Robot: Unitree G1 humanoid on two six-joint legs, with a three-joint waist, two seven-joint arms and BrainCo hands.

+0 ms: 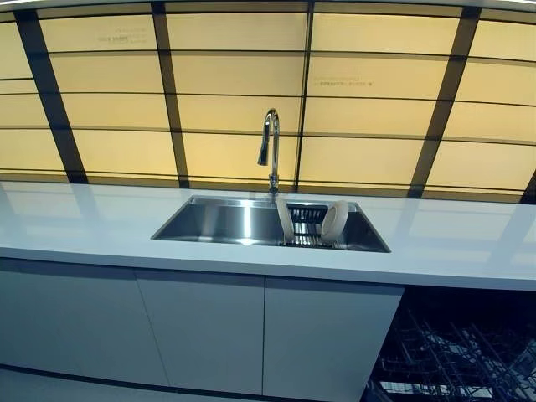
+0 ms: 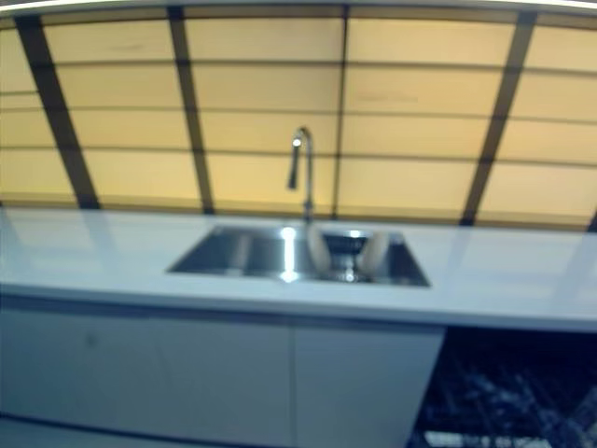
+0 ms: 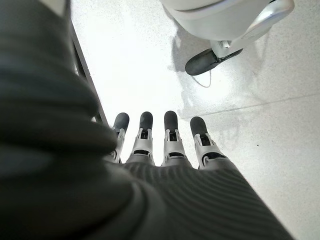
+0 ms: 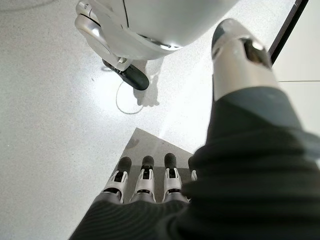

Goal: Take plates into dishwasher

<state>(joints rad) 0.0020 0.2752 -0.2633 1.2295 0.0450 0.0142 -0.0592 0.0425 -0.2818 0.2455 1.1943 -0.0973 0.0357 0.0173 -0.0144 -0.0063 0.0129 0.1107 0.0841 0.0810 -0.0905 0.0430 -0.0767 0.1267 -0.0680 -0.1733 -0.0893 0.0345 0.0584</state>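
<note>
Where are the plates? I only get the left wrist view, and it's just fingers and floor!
Observer: Two pale round plates stand on edge in a dark rack inside the steel sink, below the chrome tap.
Operator: And where do they go?
Observer: The dishwasher's dark wire rack shows under the white counter, to the right of the sink.
Operator: Is the other hand holding one?
Observer: No, the right hand is empty, its fingers straight, over the pale speckled floor.
</note>
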